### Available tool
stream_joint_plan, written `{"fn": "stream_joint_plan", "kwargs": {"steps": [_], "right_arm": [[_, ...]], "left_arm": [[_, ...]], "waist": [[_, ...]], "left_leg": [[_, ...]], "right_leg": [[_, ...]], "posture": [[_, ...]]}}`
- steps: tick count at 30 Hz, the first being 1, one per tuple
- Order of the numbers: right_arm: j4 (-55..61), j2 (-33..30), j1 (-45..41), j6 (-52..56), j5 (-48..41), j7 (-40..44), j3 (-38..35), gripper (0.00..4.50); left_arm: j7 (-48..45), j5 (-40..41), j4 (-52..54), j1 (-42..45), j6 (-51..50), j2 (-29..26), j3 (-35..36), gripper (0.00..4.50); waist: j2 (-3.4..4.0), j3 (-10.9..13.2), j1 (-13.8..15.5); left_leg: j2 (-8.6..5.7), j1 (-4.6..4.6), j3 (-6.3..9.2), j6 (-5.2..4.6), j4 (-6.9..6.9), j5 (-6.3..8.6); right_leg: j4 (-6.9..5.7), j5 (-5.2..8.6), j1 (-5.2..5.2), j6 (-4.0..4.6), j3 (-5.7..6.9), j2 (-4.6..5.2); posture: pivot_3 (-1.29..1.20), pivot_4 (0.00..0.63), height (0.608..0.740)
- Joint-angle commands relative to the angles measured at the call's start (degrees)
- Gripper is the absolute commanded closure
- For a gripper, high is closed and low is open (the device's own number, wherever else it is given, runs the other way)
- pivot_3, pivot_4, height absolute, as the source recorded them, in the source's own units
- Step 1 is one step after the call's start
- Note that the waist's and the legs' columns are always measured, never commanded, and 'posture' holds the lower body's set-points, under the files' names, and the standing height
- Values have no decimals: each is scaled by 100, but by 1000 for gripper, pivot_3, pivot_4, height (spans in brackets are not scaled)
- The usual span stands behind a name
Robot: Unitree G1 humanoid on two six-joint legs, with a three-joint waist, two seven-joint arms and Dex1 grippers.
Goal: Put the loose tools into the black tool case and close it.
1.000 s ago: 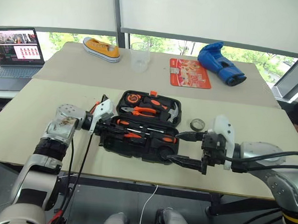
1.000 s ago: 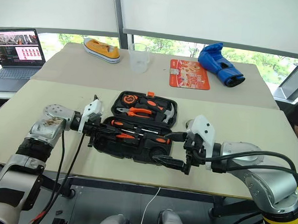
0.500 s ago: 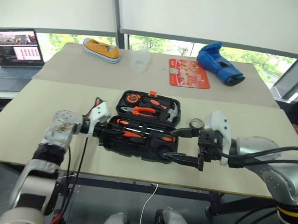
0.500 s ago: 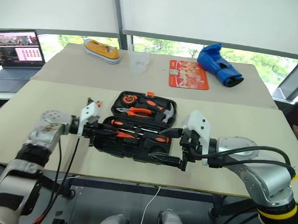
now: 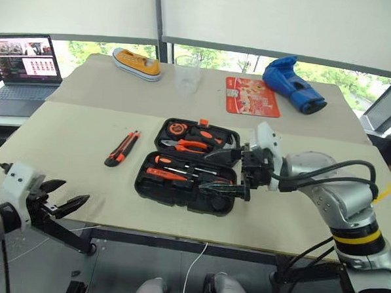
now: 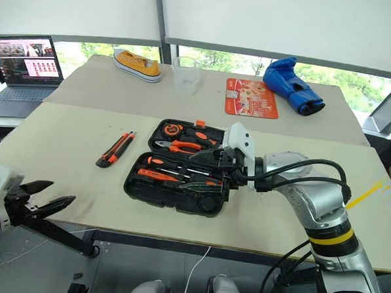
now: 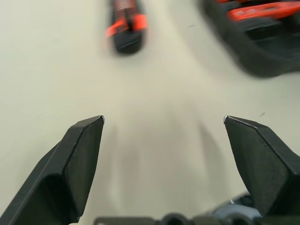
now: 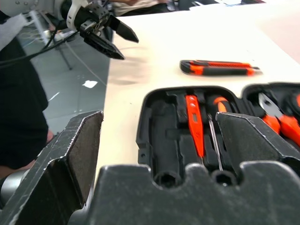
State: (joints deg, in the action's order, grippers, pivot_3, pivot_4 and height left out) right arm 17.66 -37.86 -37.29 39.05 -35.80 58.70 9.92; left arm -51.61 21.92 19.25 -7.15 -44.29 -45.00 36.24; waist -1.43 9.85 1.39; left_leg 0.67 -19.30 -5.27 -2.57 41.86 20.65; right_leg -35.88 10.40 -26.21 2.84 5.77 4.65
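The black tool case (image 5: 189, 166) lies open near the table's (image 5: 71, 140) middle, screwdrivers (image 5: 181, 174) seated in its near half. Note the change: your left gripper (image 5: 63, 202), a second ago closed at the case's left edge, has swung back off the table's near-left corner and stands released, empty. The utility knife (image 5: 122, 148) lies loose just left of the case, so it remains to be stowed. Your right gripper (image 5: 228, 173), jaws spread, holds nothing, hovering over the case's right end.
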Motion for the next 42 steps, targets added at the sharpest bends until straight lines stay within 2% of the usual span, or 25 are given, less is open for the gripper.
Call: {"fn": "stream_joint_plan", "kwargs": {"steps": [1, 6, 10, 15, 18, 21, 23, 27, 30, 32, 35, 40, 42], "right_arm": [[66, 16, -56, -157, 111, 59, -70, 0], [320, 12, 131, -79, 174, -138, -169, 0], [791, -82, 466, 90, 80, -402, -348, 0], [1219, -165, 738, 275, -63, -661, -523, 0], [1396, -203, 847, 353, -117, -783, -631, 0], [1474, -242, 896, 369, -101, -862, -705, 0], [1509, -288, 928, 382, -118, -910, -766, 0], [1550, -407, 1020, 408, -173, -946, -894, 0], [1624, -539, 1168, 504, -297, -953, -1040, 0], [1707, -638, 1300, 654, -483, -930, -1181, 0], [1847, -810, 1521, 767, -695, -844, -1344, 0], [2055, -1048, 1903, 648, -575, -931, -1406, 0], [2150, -1025, 2005, 693, -633, -1093, -1481, 0]], "left_arm": [[446, 13, -450, 1041, -471, -387, -592, 55], [579, -221, -1903, 2882, -884, -725, -1847, 55], [249, -675, -3587, 4497, -619, -498, -3114, 55], [230, -1373, -5373, 5412, 133, -138, -3991, 55], [304, -1703, -6290, 5731, 610, 56, -4205, 55], [118, -1680, -6769, 5922, 660, 142, -4151, 651], [83, -1787, -6945, 5929, 951, 132, -4188, 1430], [72, -1766, -7202, 6066, 1274, 79, -3969, 2693], [-486, -1500, -6968, 6189, 1911, -68, -3678, 2720], [-1389, -1165, -6395, 6149, 2420, -183, -3520, 2720], [-2739, -897, -5442, 5913, 2913, -397, -3681, 2720], [-4023, -776, -4027, 5686, 3074, -370, -4405, 2720], [-4089, -635, -3647, 5598, 3402, -496, -5123, 2720]], "waist": [[-1, -1, 23], [-4, -2, -25], [-7, -3, -74], [-7, -3, -172], [-8, -4, -170], [-8, -4, -177], [-8, -4, -182], [-9, -4, -177], [-14, -2, -171], [-26, 5, -163], [-26, 5, -152], [-21, 3, -113], [-21, 3, -100]], "left_leg": [[0, 0, 0, 2, 0, -1], [-8, 2, -1, 19, -1, -13], [-8, -2, -2, 24, -2, -16], [-19, -6, -17, 23, -10, -17], [-19, -12, -16, 22, -11, -17], [-19, -7, -16, 23, -10, -17], [-22, 1, -19, 23, -7, -17], [-16, 5, -24, 23, 1, -17], [-11, 2, -25, 23, 2, -18], [-3, -8, -25, 23, 2, -18], [7, -39, -18, 24, 6, -18], [-1, -44, -26, 23, 5, -18], [-1, -52, -27, 23, 6, -18]], "right_leg": [[0, 0, 0, 0, 0, -3], [-19, -7, -1, 10, -1, -19], [-20, -7, -6, 12, 9, -32], [-25, -7, -7, 11, 47, -46], [-20, -6, -7, 9, 60, -45], [-18, -5, -5, 8, 64, -35], [-15, -4, -4, 5, 53, -28], [-24, -4, -4, 5, 25, -22], [-24, -4, -7, 6, 9, -23], [-22, -5, -14, 8, 13, -25], [-25, -8, -24, 12, 44, -26], [-13, -5, -13, 8, 109, -27], [-7, -5, -12, 7, 112, -26]], "posture": [[0, 150, 724], [0, 150, 724], [0, 150, 724], [0, 150, 724], [0, 150, 724], [0, 150, 724], [0, 150, 724], [0, 150, 724], [0, 150, 724], [0, 150, 724], [0, 150, 724], [0, 150, 724], [0, 150, 724]]}}
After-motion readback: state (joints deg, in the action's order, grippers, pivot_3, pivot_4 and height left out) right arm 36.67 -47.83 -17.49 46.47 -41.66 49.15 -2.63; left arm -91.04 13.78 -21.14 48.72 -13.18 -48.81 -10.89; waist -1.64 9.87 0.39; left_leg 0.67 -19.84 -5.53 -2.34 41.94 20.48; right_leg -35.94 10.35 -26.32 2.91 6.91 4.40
